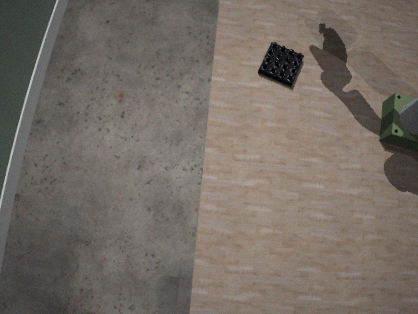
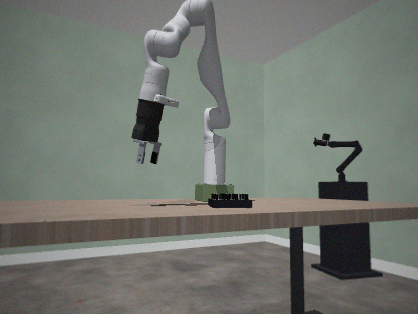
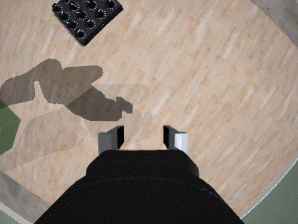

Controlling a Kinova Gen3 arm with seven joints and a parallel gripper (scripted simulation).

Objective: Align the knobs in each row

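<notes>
The knob box (image 1: 281,64) is a small black box with rows of dark knobs, standing on the wooden table. It also shows in the exterior view (image 2: 230,200) and at the upper left of the wrist view (image 3: 87,7). The knobs' white lines are too small to read. My gripper (image 2: 148,153) hangs high above the table, well to the side of the box, with its fingers open and empty. In the wrist view the two fingertips point down at bare table wood.
The arm's green base block (image 1: 397,122) stands on the table near the box. The arm's shadow (image 1: 340,75) falls beside the box. A black stand with a small camera arm (image 2: 343,185) stands on the floor past the table's edge.
</notes>
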